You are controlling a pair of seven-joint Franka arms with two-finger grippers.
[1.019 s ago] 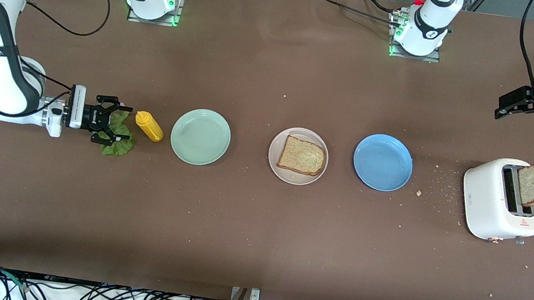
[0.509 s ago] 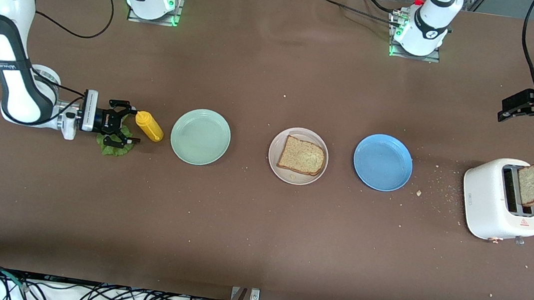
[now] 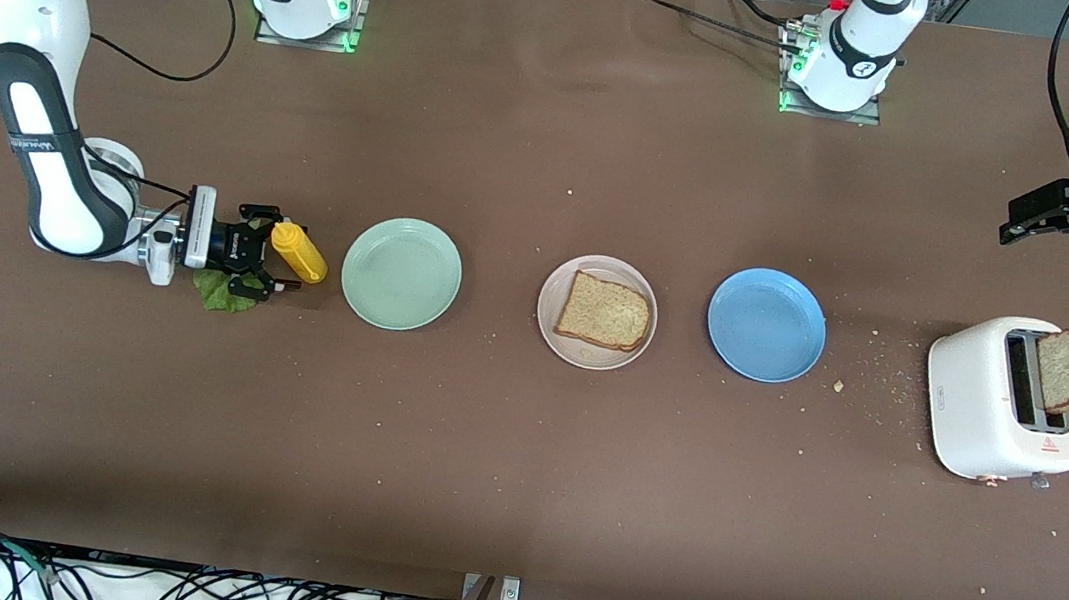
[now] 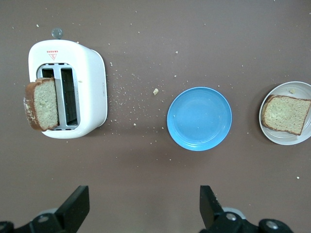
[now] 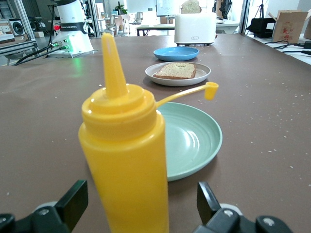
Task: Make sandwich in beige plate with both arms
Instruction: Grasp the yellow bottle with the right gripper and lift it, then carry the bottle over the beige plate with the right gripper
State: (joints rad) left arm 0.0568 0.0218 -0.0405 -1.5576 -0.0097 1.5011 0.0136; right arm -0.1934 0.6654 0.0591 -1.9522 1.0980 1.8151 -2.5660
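Right tool [image 3: 270, 257], jaws released, low over crinkled green lettuce leaf [image 3: 216, 290], yellow squeeze bottle [image 5: 125, 154] between jaws; left tool [image 3: 1032, 214] released, waiting over bench.

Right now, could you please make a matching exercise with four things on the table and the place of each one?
Things:
1. bread slice
2. second bread slice
3. yellow bottle
4. lettuce leaf

Places:
A. standing in the toaster
B. under the right end effector
C. on the beige plate
D. beside the mint-green plate

Pairs: 1-C, 2-A, 3-D, 4-B
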